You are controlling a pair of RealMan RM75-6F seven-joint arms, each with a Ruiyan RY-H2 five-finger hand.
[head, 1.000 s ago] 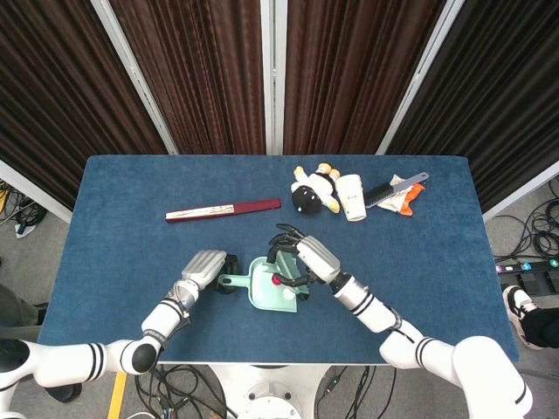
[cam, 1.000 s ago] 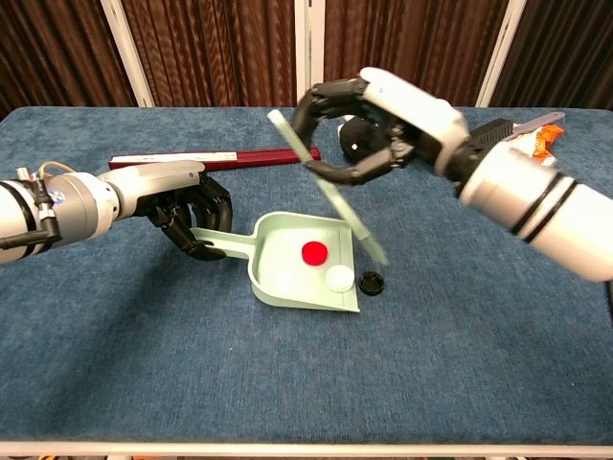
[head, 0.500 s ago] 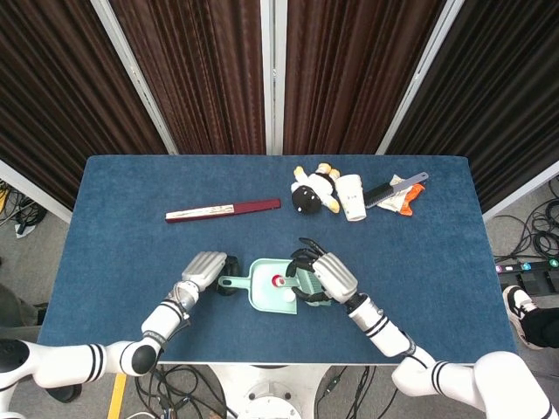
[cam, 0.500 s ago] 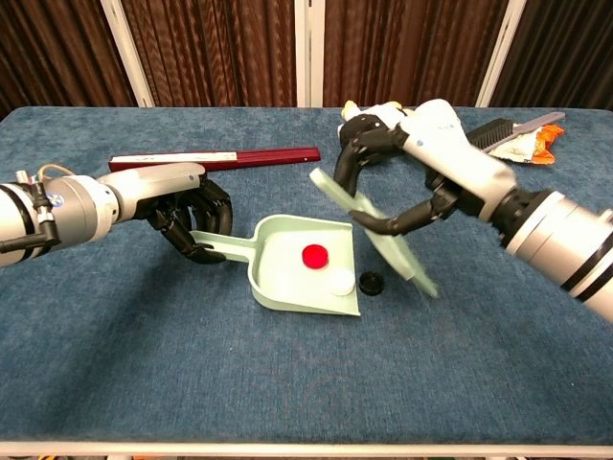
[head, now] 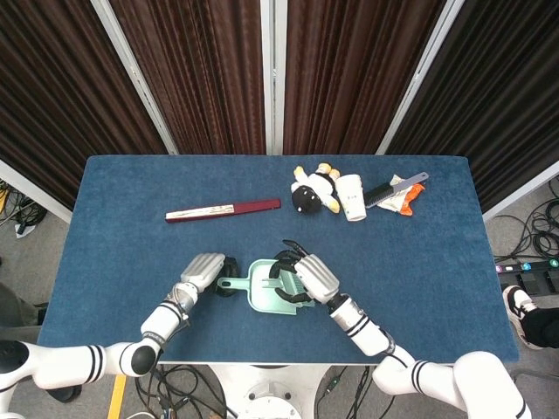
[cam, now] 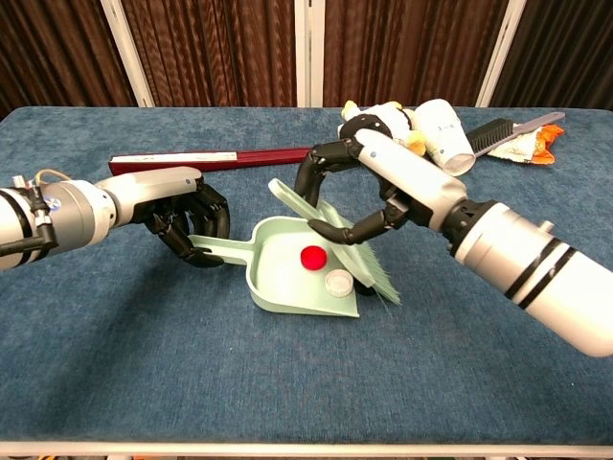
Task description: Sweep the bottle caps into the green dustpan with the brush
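The green dustpan (cam: 281, 280) lies flat near the table's front middle. My left hand (cam: 182, 213) grips its handle. A red cap (cam: 312, 257) and a white cap (cam: 337, 281) sit inside the pan. My right hand (cam: 383, 165) holds the pale green brush (cam: 369, 271) tilted, its bristles down at the pan's open right edge. The black cap seen earlier is partly hidden behind the brush. In the head view my right hand (head: 307, 277) covers only the right part of the dustpan (head: 260, 295), and my left hand (head: 203, 270) is at the handle.
A long red and white strip (head: 223, 209) lies behind the left hand. At the back right sit a plush toy (head: 313, 189), a tipped white cup (head: 351, 197), a black brush (head: 393, 188) and an orange packet (head: 410, 199).
My right hand swung the brush out to the right of the pan, then back left to its mouth. The black cap beside the pan is now partly covered by the brush. The left hand stayed put.
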